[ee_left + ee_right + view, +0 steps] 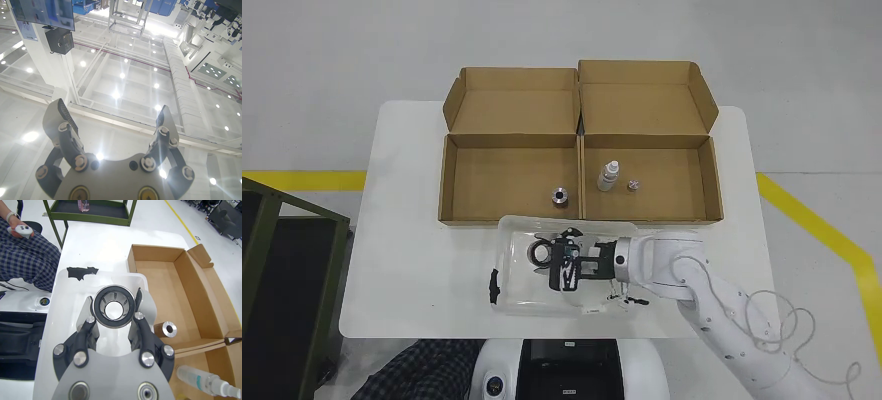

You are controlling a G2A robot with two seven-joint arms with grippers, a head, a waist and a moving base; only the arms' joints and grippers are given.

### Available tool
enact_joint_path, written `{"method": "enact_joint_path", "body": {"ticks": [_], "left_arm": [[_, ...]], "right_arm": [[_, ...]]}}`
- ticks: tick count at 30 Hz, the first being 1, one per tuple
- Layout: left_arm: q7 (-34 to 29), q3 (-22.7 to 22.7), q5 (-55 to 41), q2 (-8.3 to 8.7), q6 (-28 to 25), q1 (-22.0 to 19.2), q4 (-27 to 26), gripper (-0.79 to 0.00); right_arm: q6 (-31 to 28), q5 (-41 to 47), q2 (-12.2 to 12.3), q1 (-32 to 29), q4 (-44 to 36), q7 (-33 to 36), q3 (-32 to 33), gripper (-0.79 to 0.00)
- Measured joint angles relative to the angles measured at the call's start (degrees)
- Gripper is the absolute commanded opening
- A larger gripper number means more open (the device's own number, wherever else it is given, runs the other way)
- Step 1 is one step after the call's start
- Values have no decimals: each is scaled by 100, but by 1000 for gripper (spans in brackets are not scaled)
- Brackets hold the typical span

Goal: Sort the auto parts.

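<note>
The right gripper [114, 298] is clamped on a black-rimmed steel ring bearing [98, 312] over the clear plastic bin [62, 313].
Its jaws pinch the round outer wall from opposite sides, likely to stop it rolling free. Just beside the bin, one brown cardboard box [170, 279] holds a plain steel sleeve [169, 329], a probable match. The neighbouring cardboard box [672, 190] holds a white spray bottle [609, 175] and a small metal piece [634, 184]. The left gripper [112, 106], jaws wide and empty, points at the ceiling, seemingly parked clear.
</note>
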Motion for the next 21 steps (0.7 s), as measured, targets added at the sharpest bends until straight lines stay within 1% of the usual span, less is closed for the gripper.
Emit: {"method": "enact_joint_path", "body": {"ticks": [9, 21], "left_arm": [[0, 0, 0, 0, 0, 0, 0, 0], [0, 0, 0, 0, 0, 0, 0, 0]], "right_arm": [[-35, 215, 121, -238, -837, 0, 570, -785], [-97, 438, 263, -554, -1648, -106, 1320, -785]]}}
